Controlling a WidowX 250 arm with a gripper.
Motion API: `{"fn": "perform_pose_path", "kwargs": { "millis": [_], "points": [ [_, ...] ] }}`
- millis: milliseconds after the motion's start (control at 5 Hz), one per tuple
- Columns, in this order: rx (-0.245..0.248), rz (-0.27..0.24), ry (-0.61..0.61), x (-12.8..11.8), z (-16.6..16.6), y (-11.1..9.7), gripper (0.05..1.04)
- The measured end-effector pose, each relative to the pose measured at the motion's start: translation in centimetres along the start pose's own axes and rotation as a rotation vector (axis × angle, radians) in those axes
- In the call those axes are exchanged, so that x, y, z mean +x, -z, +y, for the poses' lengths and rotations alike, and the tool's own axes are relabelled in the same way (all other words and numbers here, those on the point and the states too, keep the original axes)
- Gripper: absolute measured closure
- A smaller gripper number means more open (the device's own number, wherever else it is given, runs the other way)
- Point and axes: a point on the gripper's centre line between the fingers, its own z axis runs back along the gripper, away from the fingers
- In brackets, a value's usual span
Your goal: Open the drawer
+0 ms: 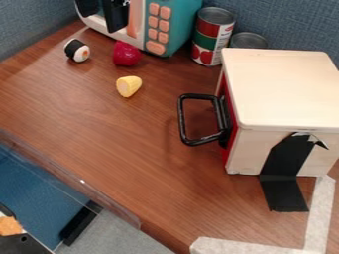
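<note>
Ideally, black handle [181, 119]: I'd bring the tool [102, 22] down over the long outer bar, one finger inside the loop and one outside, then close firmly before any pull.
Pull: I'd draw straight away from the red drawer front [229, 144], level and slow, towards the left of my view; a skewed tug could jam it or twist the bar out of my grasp.
Wooden box [281, 89]: black tape [285, 171] runs from its side onto the desk [132, 134], which should help hold it, though a jerk might still shift it.
Yellow toy piece [129, 86]: I'd pass high above it on the way across.
Drawer: it looks shut, at the right of my view, its handle to the right of the tool and nearer my camera, well apart from it.
Tool: spread, with nothing between its fingers, in front of the toy microwave [164, 22].
</note>
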Motion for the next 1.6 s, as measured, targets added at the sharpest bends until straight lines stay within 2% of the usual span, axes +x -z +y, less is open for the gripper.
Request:
{"fn": "perform_pose_path", "kwargs": {
  "millis": [200, 400, 600, 1000, 1200, 1600],
  "points": [
    [-0.026, 0.03, -0.02, -0.3, -0.1, 1.1, 0.083],
    [-0.068, 0.068, -0.109, -0.4, -1.5, 2.9, 0.083],
    [-0.047, 0.082, -0.232, -0.2, -3.3, 4.8, 0.083],
    [-0.044, 0.024, -0.568, -0.3, -6.8, 8.6, 0.083],
    [-0.061, -0.008, -0.643, 0.0, -8.0, 9.4, 0.083],
    [-0.08, -0.06, -0.725, 1.2, -9.2, 9.4, 0.083]
  ]
}}
